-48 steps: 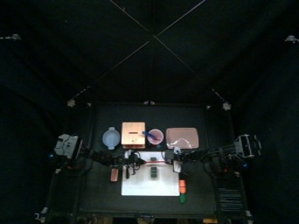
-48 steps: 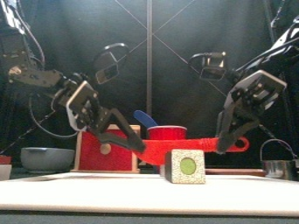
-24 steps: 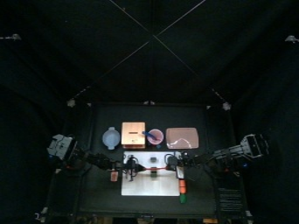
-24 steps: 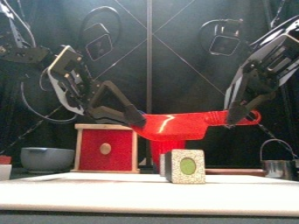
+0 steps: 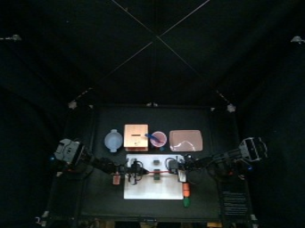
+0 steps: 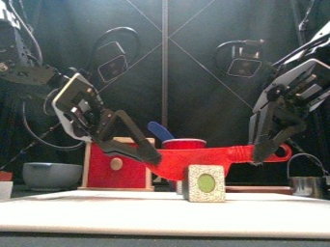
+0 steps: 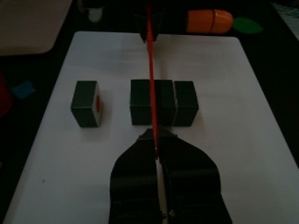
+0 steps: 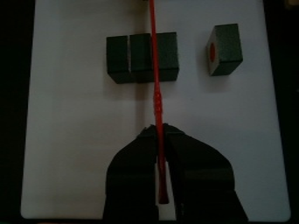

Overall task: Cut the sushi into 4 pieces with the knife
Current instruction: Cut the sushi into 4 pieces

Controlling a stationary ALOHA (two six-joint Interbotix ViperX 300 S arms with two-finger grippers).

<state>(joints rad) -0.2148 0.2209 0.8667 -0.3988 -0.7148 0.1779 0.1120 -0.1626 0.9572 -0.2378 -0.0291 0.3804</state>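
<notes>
We see left gripper [image 7: 156, 138] and right gripper [image 8: 156, 133] each clamped on one end of red knife [image 6: 194, 158] (blade stretched between them). Knife is down in sushi roll [image 7: 163, 101] on white cutting board [image 7: 222, 131]; single piece [image 7: 84, 101] lies apart beside it.

- A black back curtain [image 5: 152, 53] is hung behind the worktop [image 5: 220, 120], and the upper half of the overhead view is filled by it.
- To the left of the worktop a side curtain [image 5: 34, 142] is seen, equally black. The space to the right of the worktop is closed off by the same dark cloth.
- The worktop itself is black and dull, and its outer edges are hardly told from the curtains around it.
- From worktop height, the back curtain is seen rising straight behind the worktop's far edge.
- Light is gathered on the middle of the worktop, and the curtains beyond it are left in deep shade.
</notes>
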